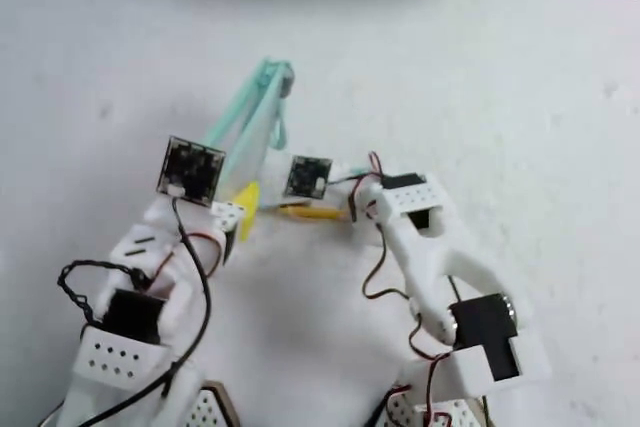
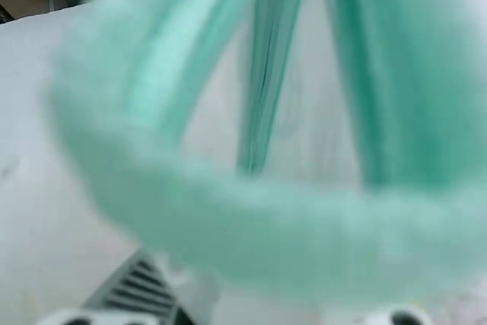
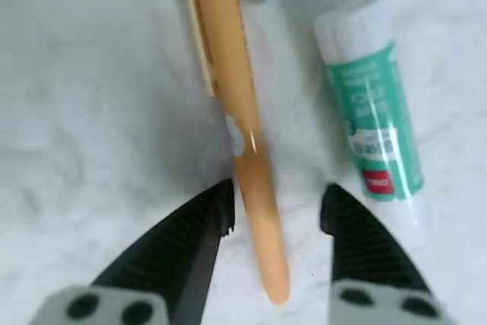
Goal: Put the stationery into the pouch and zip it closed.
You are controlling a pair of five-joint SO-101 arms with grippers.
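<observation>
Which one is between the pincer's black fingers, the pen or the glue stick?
The orange pen: it lies between the two fingers of the right pincer, while the green-and-white glue stick lies outside them, beside one finger.

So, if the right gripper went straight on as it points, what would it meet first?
Probably the slim orange plastic pen, lying between the right gripper's open jaws; depth unclear.

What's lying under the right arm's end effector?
An orange pen lies on the table between the fingers of the open right end effector, a glue stick beside it. The table beneath the pen is covered.
</observation>
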